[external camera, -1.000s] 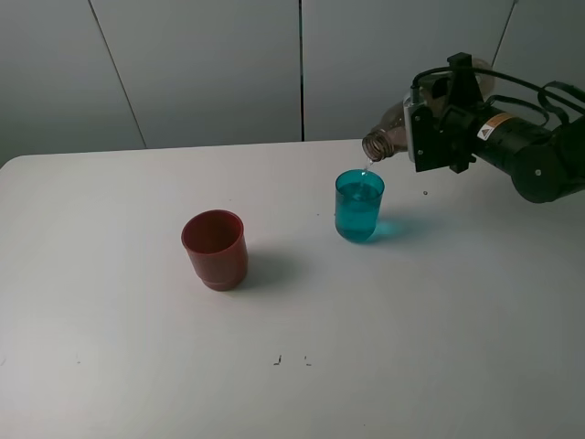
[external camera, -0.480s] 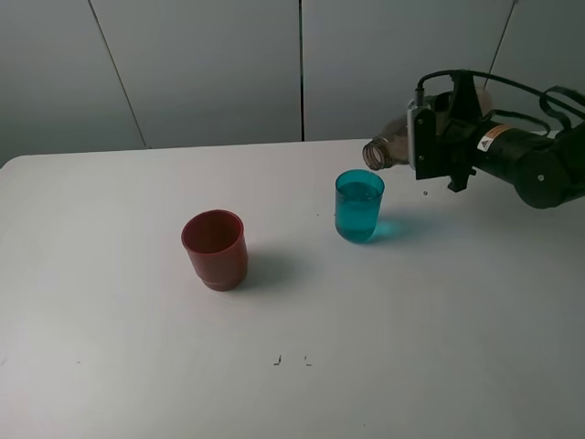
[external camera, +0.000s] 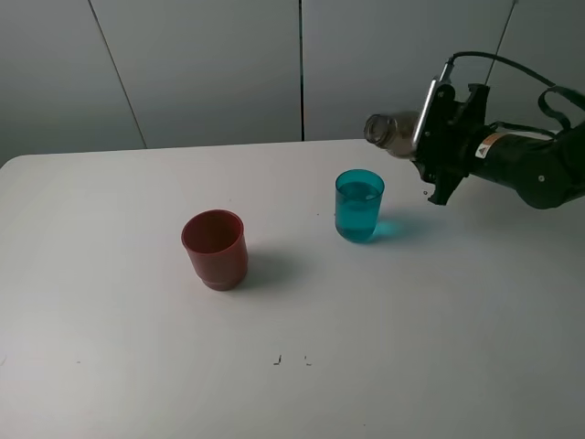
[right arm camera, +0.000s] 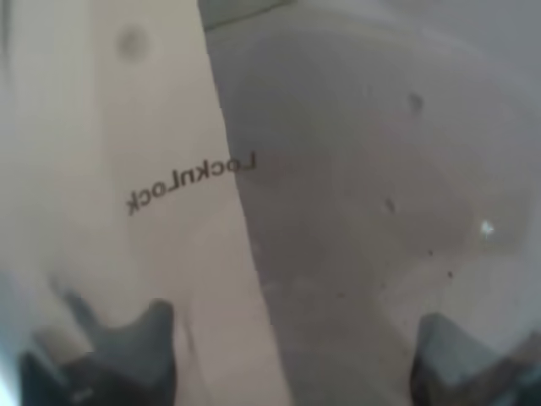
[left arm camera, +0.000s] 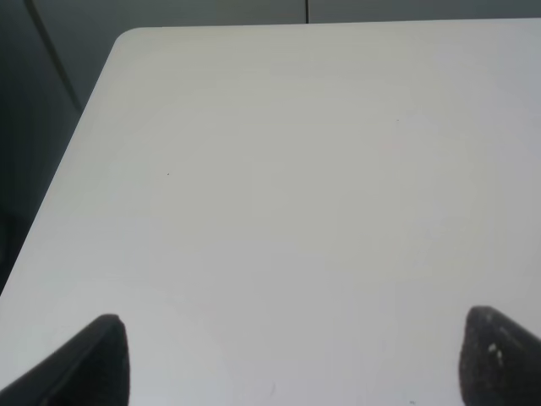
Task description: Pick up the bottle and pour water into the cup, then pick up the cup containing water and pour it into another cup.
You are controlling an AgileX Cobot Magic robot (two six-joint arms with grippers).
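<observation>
One arm is nearer: right gripper [external camera: 423, 135], clamped on the bottle [external camera: 388, 130], hangs just beside the blue cup [external camera: 358, 207]; left gripper [left arm camera: 294, 348] gapes elsewhere

white table [external camera: 137, 366] (matte), grey panelled wall [external camera: 201, 64] behind.

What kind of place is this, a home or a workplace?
Probably a robotics lab bench: a bare white table before plain grey wall panels, a robot arm holding a bottle, and only a blue cup and a red cup.
</observation>
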